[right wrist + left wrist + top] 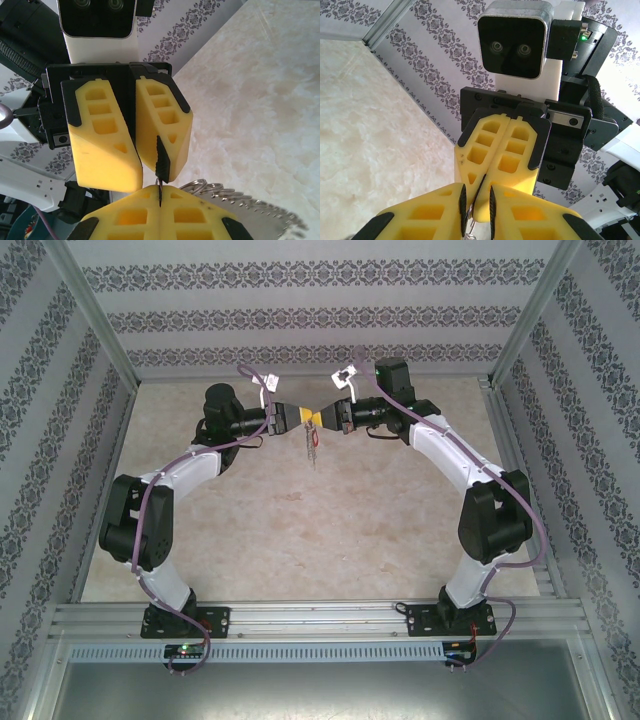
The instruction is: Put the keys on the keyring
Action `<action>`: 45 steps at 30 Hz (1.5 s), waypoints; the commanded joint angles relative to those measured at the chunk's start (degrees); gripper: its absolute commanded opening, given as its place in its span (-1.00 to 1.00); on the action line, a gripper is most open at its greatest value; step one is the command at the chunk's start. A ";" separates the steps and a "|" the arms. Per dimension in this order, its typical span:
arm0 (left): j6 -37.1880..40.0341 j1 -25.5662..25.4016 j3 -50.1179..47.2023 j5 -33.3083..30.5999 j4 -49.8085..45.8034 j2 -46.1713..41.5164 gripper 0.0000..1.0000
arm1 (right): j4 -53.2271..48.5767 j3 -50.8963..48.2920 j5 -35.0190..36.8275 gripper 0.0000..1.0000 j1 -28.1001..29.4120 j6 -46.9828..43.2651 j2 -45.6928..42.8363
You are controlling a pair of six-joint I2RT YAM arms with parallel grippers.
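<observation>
Keyring [311, 452] hanging in the air over the far middle of the marble-patterned table [300, 540], well clear of its surface, straight under the meeting point of both grippers. Keys [316, 437] dangling with it, red tag against the grey metal, too small from above to tell how joined. Left gripper [296, 417] reaching in from the left, right gripper [328, 418] from the right, both level, tip to tip. From the right wrist: own yellow fingers [135, 195] pressed together, clamped on a thin dark metal edge at the seam, with the keyring's flat grey body and its row of small rings trailing off just beside the tip, blurred. Opposite, the left gripper's two fingers [100, 155] standing slightly apart, a narrow dark gap between them, one black pad touching the right gripper's tip. From the left wrist: own black pads [463, 200] parted a little, the closed tips of the right gripper poked into that gap, a thin wire loop [469, 222] just inside one pad; pinched there or merely beside it, impossible to tell. Patterned wall panels [300, 320] around the table on three sides, bare tabletop below the hanging metal.
</observation>
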 commanded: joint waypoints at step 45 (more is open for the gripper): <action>2.18 -1.66 1.62 0.22 -1.08 0.86 -0.47 | 7.00 -2.44 -2.68 -1.00 -1.67 3.03 -2.36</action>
